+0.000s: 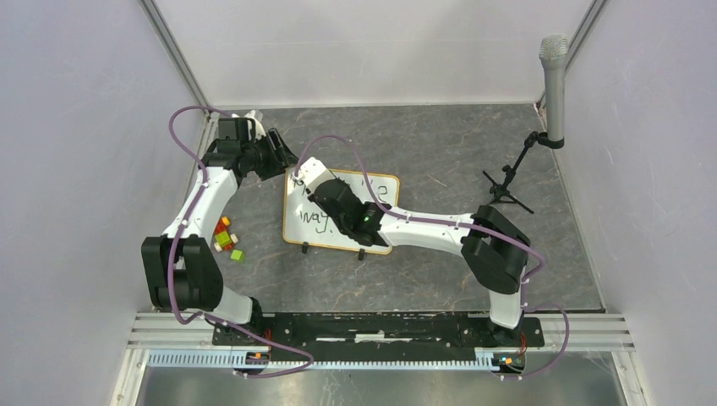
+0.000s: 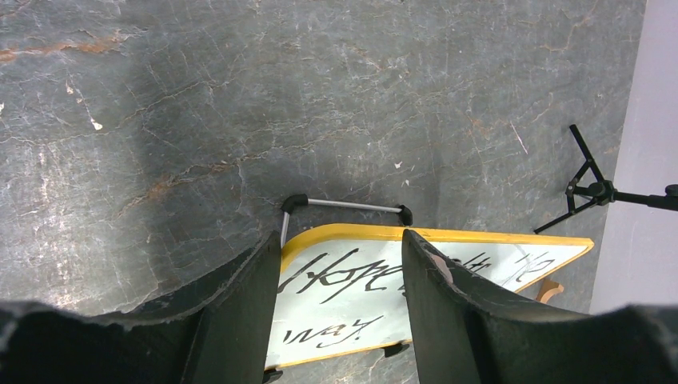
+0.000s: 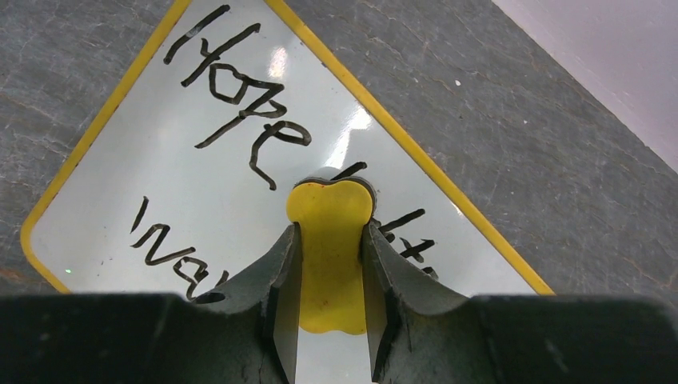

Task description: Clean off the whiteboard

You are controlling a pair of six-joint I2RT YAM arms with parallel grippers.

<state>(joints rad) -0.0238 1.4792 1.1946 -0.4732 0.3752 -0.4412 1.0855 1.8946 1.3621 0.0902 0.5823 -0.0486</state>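
**yellow eraser clamped on the lettered board**

at the far left, a few small coloured blocks (image 1: 227, 239) in red, yellow and green lie loose on the grey, marble-veined table (image 1: 440, 144), beside the white shell of the left arm. the left gripper (image 2: 342, 240) hangs over the far left corner of the whiteboard (image 1: 309, 224). its two thick matte black fingers (image 2: 240, 312) are spread wide with nothing between them. whether they touch the board cannot be told.

the whiteboard stands propped at a slant near the middle of the table, slightly left of centre. it is a glossy white rectangle with rounded corners in a thin yellow-orange frame. black marker writing on it reads "hope" above "way", with more strokes running on to the right. two small black feet show at its near edge in the top view. at its far edge, a thin grey metal rod (image 2: 344, 205) with black end caps lies on the stone.

the right gripper (image 3: 332, 232) reaches over the board from the right. it is closed tight on a smooth yellow eraser (image 3: 330, 264) with a lobed, rounded top. the eraser's far end sits among the written strokes.

at the far right, a grey mesh-headed microphone (image 1: 554, 85) stands upright on a thin black tripod stand (image 1: 507, 182), well apart from the board.
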